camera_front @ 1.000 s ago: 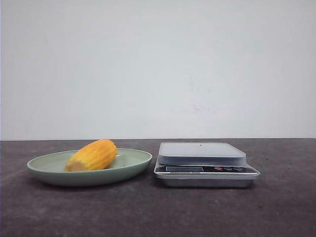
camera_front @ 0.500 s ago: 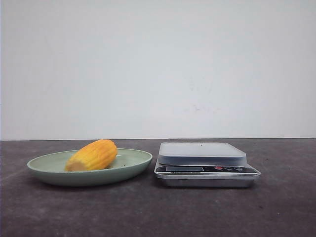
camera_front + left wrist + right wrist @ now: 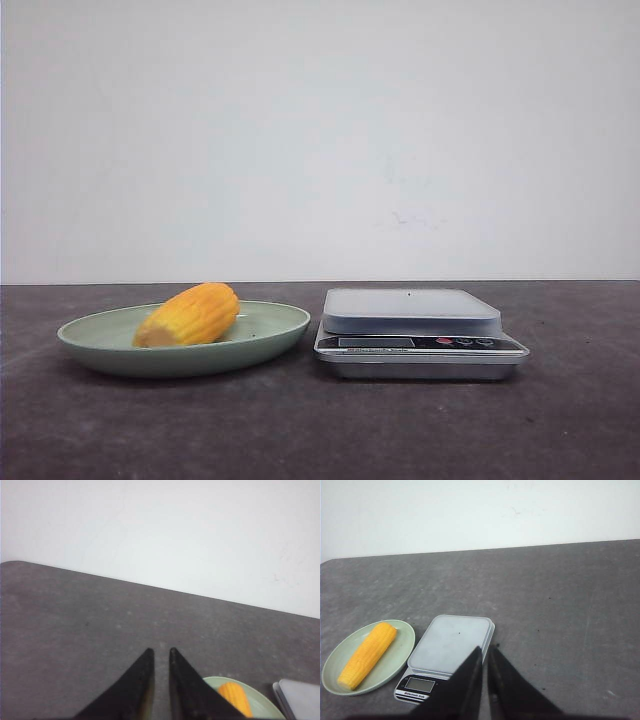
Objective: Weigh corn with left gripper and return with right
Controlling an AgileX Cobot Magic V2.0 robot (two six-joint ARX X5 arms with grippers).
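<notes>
plate (image 3: pixel 120 350): smooth glazed ceramic | scale (image 3: pixel 420 355): shiny metal | table (image 3: pixel 300 430): matt, speckled

Left pincer (image 3: pixel 160 652) and right pincer (image 3: pixel 486 650) both hang empty, fingertips nearly together.

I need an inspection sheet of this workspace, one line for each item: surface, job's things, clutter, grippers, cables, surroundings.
Surface: dark grey table, speckled, no spills seen.
Job's things: corn lies on its side in the green plate; scale stands beside the plate, its platform bare.
Clutter: nothing seen.
Grippers: left gripper is shut and holds nothing, off to one side of the plate; right gripper is shut and holds nothing, above the table near the scale. Neither shows in the front view.
Cables: nothing seen.
Surroundings: plain white wall behind the table.
</notes>
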